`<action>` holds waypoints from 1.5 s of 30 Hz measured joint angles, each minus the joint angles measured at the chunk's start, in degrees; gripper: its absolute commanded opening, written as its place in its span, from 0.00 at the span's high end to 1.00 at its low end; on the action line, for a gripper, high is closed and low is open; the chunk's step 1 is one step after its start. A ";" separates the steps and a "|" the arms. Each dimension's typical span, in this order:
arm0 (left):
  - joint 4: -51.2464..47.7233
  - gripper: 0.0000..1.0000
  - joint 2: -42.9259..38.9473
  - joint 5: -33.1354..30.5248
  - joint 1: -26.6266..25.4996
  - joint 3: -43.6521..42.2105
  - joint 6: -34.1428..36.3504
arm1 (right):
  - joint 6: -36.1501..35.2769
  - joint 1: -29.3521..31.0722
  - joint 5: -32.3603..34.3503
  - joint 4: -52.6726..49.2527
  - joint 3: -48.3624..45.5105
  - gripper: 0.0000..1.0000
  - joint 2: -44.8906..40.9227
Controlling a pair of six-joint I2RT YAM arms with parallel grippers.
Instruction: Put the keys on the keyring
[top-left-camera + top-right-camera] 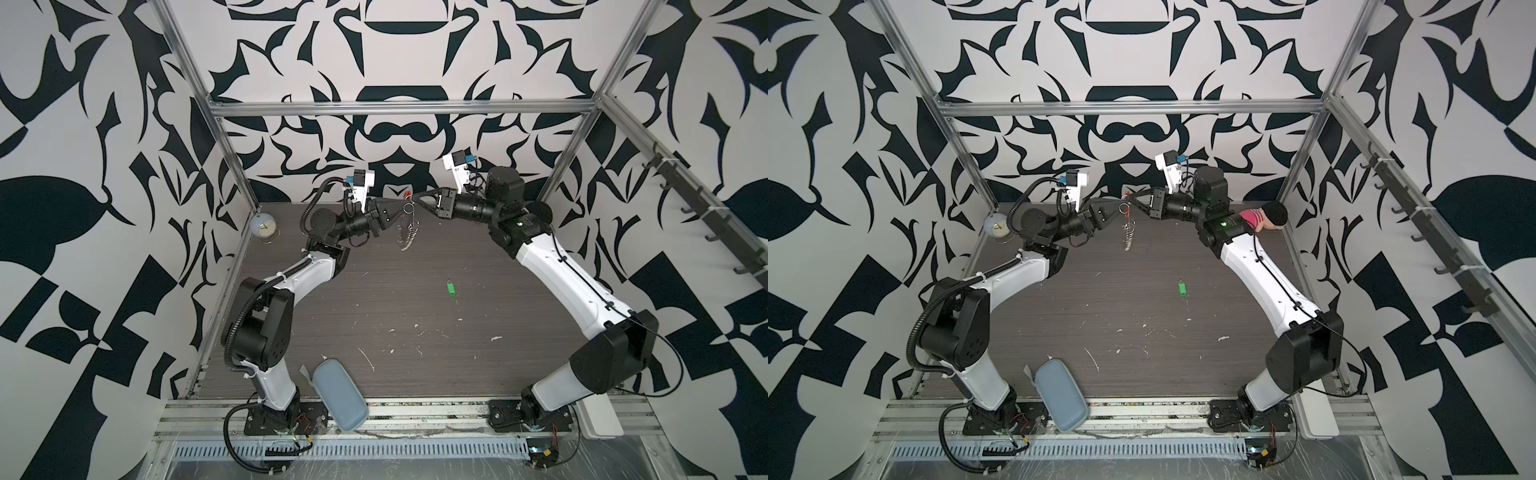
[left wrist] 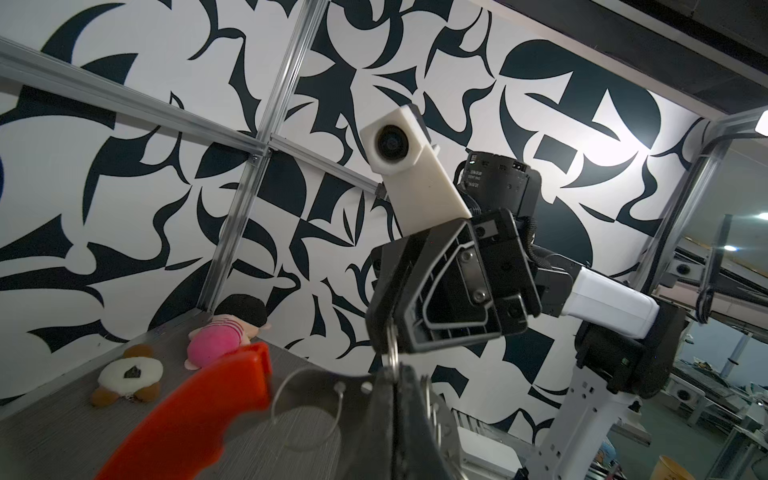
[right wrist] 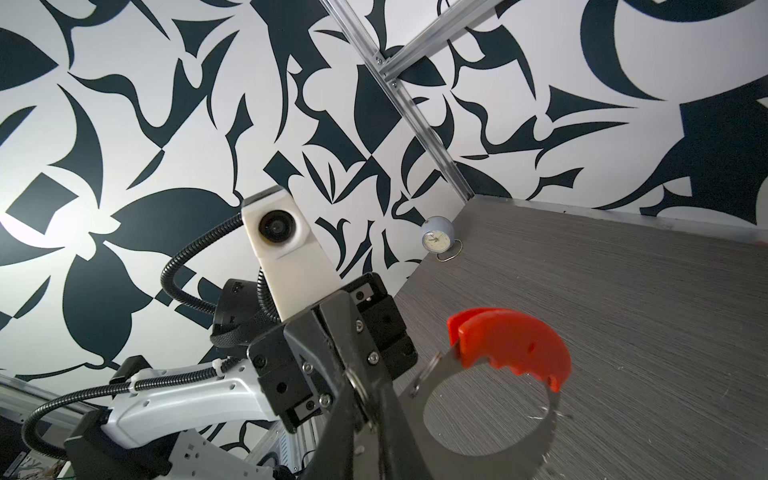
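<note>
Though tiny, vivid grn-tagged key point(image 1: 449, 288)

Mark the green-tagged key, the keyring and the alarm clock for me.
key point(image 1: 449, 287): in a top view, on its green plastic tag.
keyring point(image 3: 511, 345): in the right wrist view, on its red bar.
alarm clock point(image 1: 264, 227): in a top view, on its dial face.

No legible text anywhere.
White sticker point(image 2: 476, 176) on black motor housing point(image 2: 505, 183) just behind right gripper point(image 2: 385, 332): print too small to read. Dial of alarm clock point(image 3: 434, 241), well beyond left gripper point(image 3: 358, 383): numerals blurred.
</note>
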 measured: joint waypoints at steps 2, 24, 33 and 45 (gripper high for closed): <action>0.11 1.00 0.00 -0.13 0.00 0.00 -0.24 | 0.28 0.11 -0.20 0.31 -0.37 0.83 0.07; -32.76 0.63 -5.77 -0.04 1.25 -0.74 26.03 | -17.79 0.46 6.38 -26.32 14.88 1.00 6.69; -77.77 0.61 -9.27 -2.49 1.40 10.16 65.83 | -42.23 2.93 22.64 -57.81 36.94 1.00 16.72; -87.93 0.59 0.31 3.80 1.99 22.97 73.66 | -55.08 6.47 25.90 -63.08 33.59 1.00 15.50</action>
